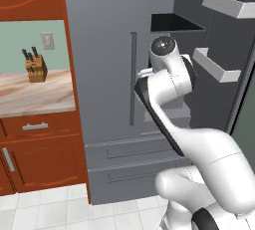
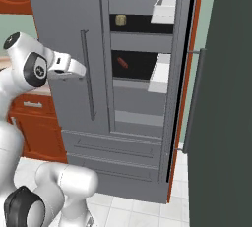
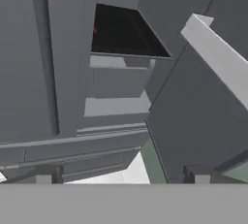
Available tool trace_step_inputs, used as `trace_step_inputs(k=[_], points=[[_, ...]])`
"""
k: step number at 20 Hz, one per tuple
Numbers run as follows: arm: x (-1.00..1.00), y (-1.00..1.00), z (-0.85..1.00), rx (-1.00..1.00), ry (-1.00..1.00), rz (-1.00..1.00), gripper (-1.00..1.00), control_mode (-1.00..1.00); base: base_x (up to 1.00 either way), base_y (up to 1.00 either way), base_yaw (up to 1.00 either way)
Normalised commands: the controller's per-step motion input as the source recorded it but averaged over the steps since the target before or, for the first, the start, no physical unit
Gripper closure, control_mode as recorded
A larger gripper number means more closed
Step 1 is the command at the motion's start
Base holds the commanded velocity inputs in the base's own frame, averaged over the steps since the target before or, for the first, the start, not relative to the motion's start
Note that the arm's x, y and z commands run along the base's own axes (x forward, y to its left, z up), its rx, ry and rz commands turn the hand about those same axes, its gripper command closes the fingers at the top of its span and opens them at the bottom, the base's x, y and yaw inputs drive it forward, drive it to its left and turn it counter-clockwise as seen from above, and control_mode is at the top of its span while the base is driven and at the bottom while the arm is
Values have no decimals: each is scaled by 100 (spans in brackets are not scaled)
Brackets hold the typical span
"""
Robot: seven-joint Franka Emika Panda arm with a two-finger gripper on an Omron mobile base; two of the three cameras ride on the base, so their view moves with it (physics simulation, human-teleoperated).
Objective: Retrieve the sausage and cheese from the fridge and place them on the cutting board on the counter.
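The tall grey double-door fridge (image 2: 133, 88) stands open; inside it, the dark red-brown sausage (image 2: 122, 63) and pale cheese chunk (image 2: 120, 19) remain unretrieved. The tool (image 3: 121, 179) gapes wide, empty.

The fridge (image 2: 133, 98) stands open, cheese (image 2: 120, 20) 1 shelf above the dark-red sausage (image 2: 122, 63).

From behind the arm on its left, you look forward and down at the fridge (image 1: 114, 74), with the bench (image 1: 35, 92) off to the left. From behind on the right, you face the same fridge more squarely, seeing into its open right half. Both share the closed left door and drawers. The hand camera sits near the fridge, tilted, looking into a dark shelf (image 3: 123, 31).
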Motion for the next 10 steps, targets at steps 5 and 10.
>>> trace_step_inputs(k=[5, 10], points=[[34, 44, -34, 14, 0, 12, -100, -100, 0, 0, 0], [59, 11, -43, 15, 0, 9, -100, -100, 0, 0, 0]])
